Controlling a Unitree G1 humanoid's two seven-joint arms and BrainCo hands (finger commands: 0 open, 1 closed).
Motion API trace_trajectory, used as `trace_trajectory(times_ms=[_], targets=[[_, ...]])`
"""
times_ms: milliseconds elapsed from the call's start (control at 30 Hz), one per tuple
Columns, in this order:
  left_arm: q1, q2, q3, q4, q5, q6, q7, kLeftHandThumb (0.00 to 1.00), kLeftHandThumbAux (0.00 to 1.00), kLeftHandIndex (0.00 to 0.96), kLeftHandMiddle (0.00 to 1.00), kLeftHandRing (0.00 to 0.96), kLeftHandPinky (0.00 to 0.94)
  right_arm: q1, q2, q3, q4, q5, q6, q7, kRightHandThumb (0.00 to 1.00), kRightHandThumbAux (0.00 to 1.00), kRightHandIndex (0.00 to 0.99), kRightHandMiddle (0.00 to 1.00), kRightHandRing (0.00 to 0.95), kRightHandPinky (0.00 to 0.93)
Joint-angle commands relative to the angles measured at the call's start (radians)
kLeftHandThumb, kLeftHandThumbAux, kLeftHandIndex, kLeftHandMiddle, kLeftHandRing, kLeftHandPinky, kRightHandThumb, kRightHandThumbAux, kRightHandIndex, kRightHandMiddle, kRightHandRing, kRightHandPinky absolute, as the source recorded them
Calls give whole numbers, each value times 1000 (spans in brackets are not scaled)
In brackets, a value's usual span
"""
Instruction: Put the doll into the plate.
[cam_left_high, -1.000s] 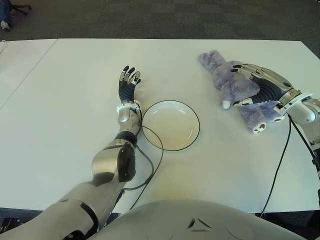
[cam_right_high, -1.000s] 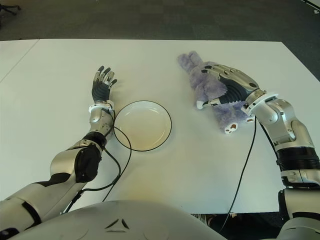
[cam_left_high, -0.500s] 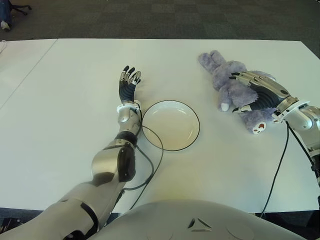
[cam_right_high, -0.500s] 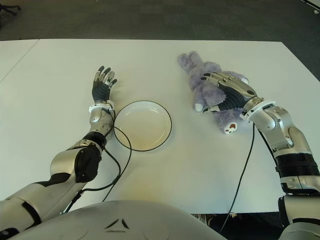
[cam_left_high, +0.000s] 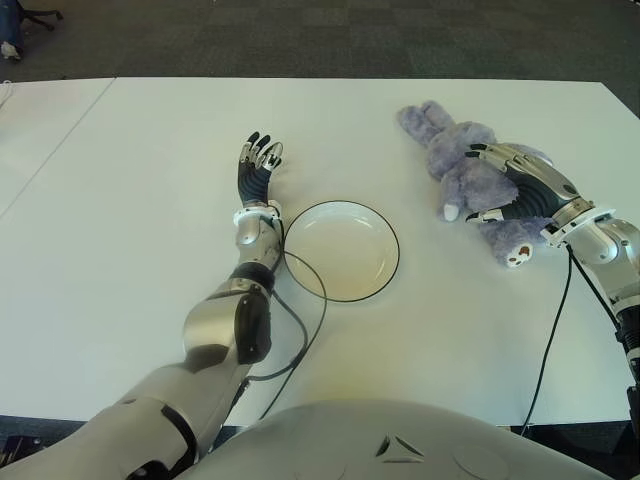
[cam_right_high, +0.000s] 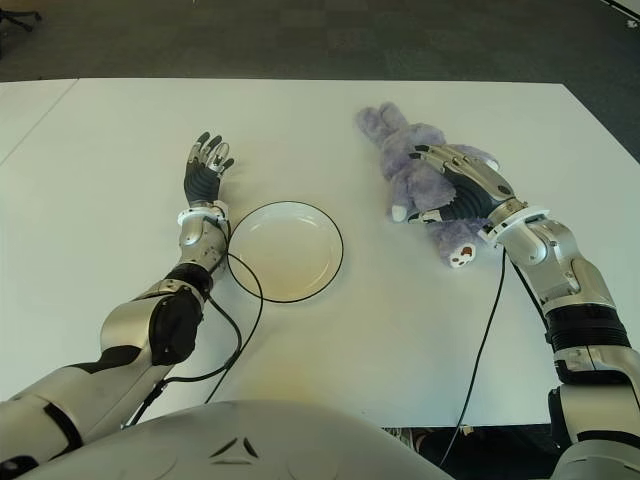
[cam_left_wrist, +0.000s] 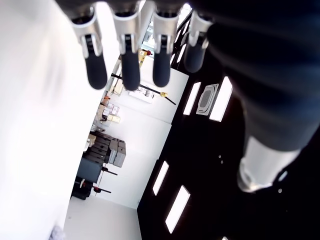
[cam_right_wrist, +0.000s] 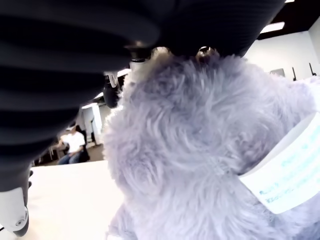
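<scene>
Doll: purple plush doll (cam_left_high: 470, 180) lying flat on the white bench (cam_left_high: 130, 250), at about 2 o'clock from the plate, well apart from it.
Doll's long line: running from about 11 o'clock at the ears to about 5 o'clock at the feet, so slanted across the bench.
Plate: white plate (cam_left_high: 342, 250) with a dark rim, near the middle of the bench, nothing in it.
Right hand: right hand (cam_left_high: 520, 190) laid over the doll's body from the 3 o'clock side, fingers (cam_right_high: 450, 158) still nearly straight over the soft fur, thumb down by the near side. Just starting to close on the doll, and the doll is not lifted yet.
Right wrist view: fur right up against the palm, with a white tag (cam_right_wrist: 287, 172) showing.
Left hand: left hand (cam_left_high: 256, 165) at about 10 o'clock from the plate, fingers straight and apart, holding nothing.
Nearer hand: right one, already on the doll; left one far off, on the other side of the plate.
Way to go: plate lies toward 8 o'clock from the doll, so probably lift, then carry that way.
Watch out: floppy ears and legs may hang over the plate's rim.
</scene>
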Motion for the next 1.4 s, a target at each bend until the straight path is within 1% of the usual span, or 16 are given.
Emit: trace_trajectory(times_ms=[33, 167, 300, 333, 500, 600, 800, 1033, 1200, 1400], targets=[[133, -15, -10, 95, 9, 341, 34, 41, 703, 158, 202, 220, 258, -94, 19, 53, 194, -38, -58, 1, 0, 615, 93, 73, 79, 113], [132, -15, -14, 96, 13, 342, 40, 30, 697, 157, 203, 221, 252, -136, 4, 55, 224, -37, -80, -3, 0, 617, 94, 74, 79, 108], [131, -17, -16, 96, 15, 343, 45, 33, 700, 166, 207, 225, 262, -144, 6, 54, 235, -59, -70, -49, 0, 614, 92, 72, 71, 73], [130, -17, -16, 96, 15, 343, 46, 36, 704, 170, 209, 228, 267, -146, 7, 53, 241, -59, -67, -53, 0, 609, 91, 70, 65, 56], [129, -18, -14, 97, 13, 346, 47, 37, 699, 170, 208, 229, 264, -156, 12, 52, 262, -55, -53, -67, 0, 605, 89, 66, 56, 33], [130, -19, -10, 97, 9, 347, 42, 21, 695, 168, 205, 222, 250, -166, 15, 51, 284, -51, -47, -77, 0, 608, 95, 67, 49, 31], [130, -19, -6, 97, 7, 348, 33, 18, 696, 164, 204, 223, 259, -192, 20, 60, 346, -58, -53, -106, 0, 619, 106, 72, 49, 29], [129, -20, -6, 97, 10, 350, 38, 12, 699, 159, 209, 226, 262, -232, 19, 68, 416, -56, -43, -113, 0, 635, 108, 72, 46, 20], [128, -20, -4, 97, 8, 353, 40, 7, 697, 156, 206, 223, 250, -245, 24, 66, 441, -48, -45, -119, 0, 639, 106, 79, 58, 46], [129, -20, -1, 97, 5, 350, 31, 0, 696, 155, 208, 224, 256, -269, 25, 67, 494, -40, -54, -129, 0, 637, 109, 91, 69, 48]])
